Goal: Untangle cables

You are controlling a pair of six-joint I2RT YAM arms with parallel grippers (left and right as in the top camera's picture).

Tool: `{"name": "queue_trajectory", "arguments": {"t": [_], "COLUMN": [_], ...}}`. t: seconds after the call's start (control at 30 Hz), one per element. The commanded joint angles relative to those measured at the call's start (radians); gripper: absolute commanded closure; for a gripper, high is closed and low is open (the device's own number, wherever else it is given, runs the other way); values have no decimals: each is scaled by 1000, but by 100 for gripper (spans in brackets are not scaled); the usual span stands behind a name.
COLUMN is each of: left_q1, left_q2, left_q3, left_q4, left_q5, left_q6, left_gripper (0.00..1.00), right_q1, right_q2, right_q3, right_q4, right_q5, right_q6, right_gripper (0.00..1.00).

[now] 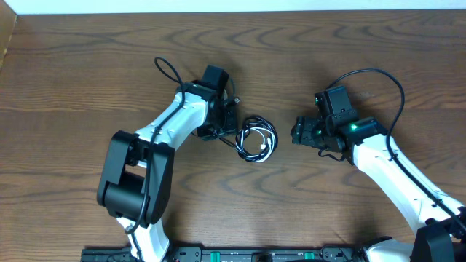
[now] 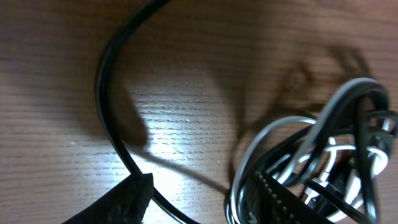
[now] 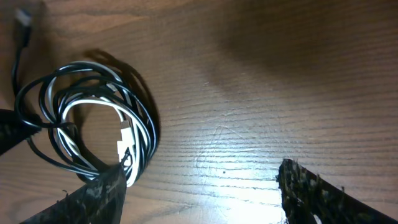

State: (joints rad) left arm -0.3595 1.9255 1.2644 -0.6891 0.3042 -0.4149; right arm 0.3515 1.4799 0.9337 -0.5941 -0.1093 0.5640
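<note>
The black and white cables (image 1: 256, 140) lie wound together in one small coil on the wooden table. My left gripper (image 1: 230, 128) is open at the coil's left edge. In the left wrist view (image 2: 205, 202) its right finger sits over the coil (image 2: 323, 137), and a loose black strand (image 2: 102, 93) runs between the fingers. My right gripper (image 1: 297, 132) is open and empty, just right of the coil. In the right wrist view (image 3: 199, 193) its left finger is by the coil (image 3: 140, 112), where a white plug (image 3: 124, 140) shows. A black plug end (image 3: 23, 18) lies beside my left gripper, just behind the coil.
The wooden table (image 1: 87, 80) stretches around both arms. A thicker black arm wire (image 1: 169, 71) loops behind the left wrist, and another (image 1: 378, 73) arcs over the right wrist. A black rail (image 1: 240, 255) runs along the front edge.
</note>
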Motion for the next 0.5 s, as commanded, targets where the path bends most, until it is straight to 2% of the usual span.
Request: {"name": "queue_trajectory", "arguments": {"t": [0.0,0.33,0.37,0.4,0.47], "left_q1": [-19,-46,-46,-46,-54], "left_q2": [41,99,99,96,66], "left_q3": [-9,-11,-11,-11,-10], "left_q4": [3,0,-6,-9,-10], "left_q5": [-18,-18,-10,2,12], "left_q6": [-9,-43,-43,-41,8], "left_gripper": [50,54,68,72,71], "right_q1": [-6,-5,-4,-4,-4], "right_q2": [-4,-4,-4,-4,-4], "right_q3": [1,1,1,1,1], "right_q4": [-1,-1,-1,-1,-6], "right_q5": [28,28,28,28,28], "right_q6": [-20,-19,-20,-20,-19], "right_gripper": [25,25,25,25,25]}}
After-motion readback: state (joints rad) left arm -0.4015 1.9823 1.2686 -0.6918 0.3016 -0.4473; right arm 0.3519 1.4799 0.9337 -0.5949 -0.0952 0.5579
